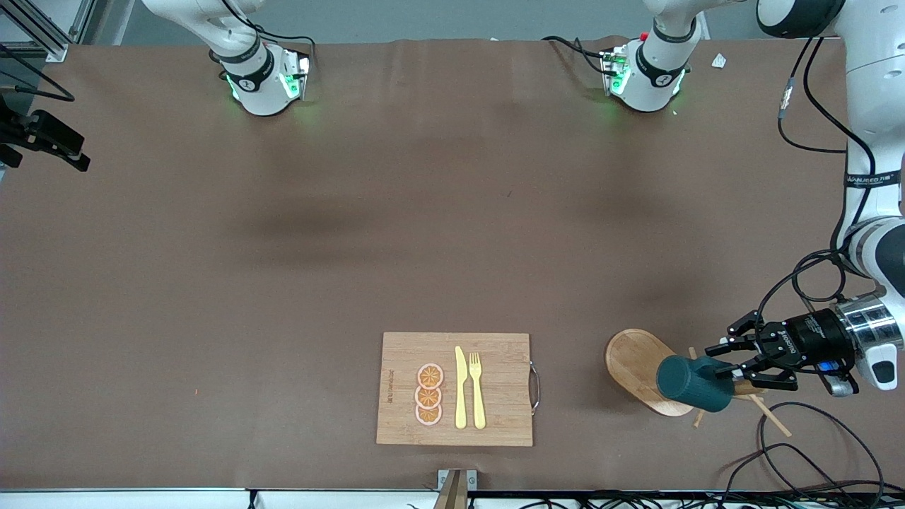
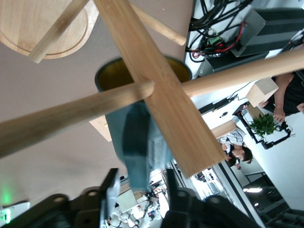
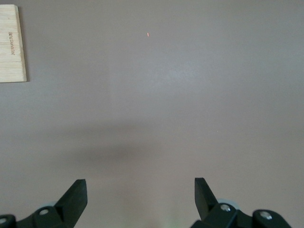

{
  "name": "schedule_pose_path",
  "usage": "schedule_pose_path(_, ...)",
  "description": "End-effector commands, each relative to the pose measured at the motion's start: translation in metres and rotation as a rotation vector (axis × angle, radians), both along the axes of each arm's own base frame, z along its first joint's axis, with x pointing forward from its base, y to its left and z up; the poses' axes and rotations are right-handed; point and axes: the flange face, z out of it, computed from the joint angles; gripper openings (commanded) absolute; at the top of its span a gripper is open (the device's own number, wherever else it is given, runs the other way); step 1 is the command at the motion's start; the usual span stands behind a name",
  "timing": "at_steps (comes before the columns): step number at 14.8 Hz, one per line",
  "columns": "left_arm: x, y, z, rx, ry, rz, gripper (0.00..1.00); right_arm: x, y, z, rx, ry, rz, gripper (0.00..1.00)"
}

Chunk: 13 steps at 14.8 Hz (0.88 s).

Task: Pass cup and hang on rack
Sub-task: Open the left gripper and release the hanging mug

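Sideways, left gripper releasing cup at rack; right gripper spread, waiting.

**Board set with cutlery and fruit slices**

A rectangular wooden cutting board with a metal handle lies near the front edge of the brown table. On it sit three orange slices in a row, beside a yellow knife and yellow fork.

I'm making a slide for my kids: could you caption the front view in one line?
Left gripper releases the cup at the rack; the right arm waits at the far left.
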Motion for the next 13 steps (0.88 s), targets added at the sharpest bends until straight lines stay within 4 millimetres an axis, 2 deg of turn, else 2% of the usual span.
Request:
schedule_pose_path(1,0.002,0.001,0.01,-0.011,-0.07,-0.034,1.0,0.0,0.0,0.005,-0.015,-0.007,-0.01,1.0)
schedule_pose_path(2,0.001,0.001,0.014,-0.009,-0.074,-0.036,1.0,0.0,0.0,0.005,-0.015,-0.007,-0.01,1.0)
schedule_pose_path(6,-0.004,-0.01,0.051,0.06,-0.114,-0.079,1.0,0.0,0.0,0.005,-0.015,-0.009,-0.011,1.0)
schedule_pose_path(13,-0.032,-0.091,0.135,0.432,-0.244,-0.367,1.0,0.0,-0.002,0.006,-0.023,-0.012,-0.011,1.0)
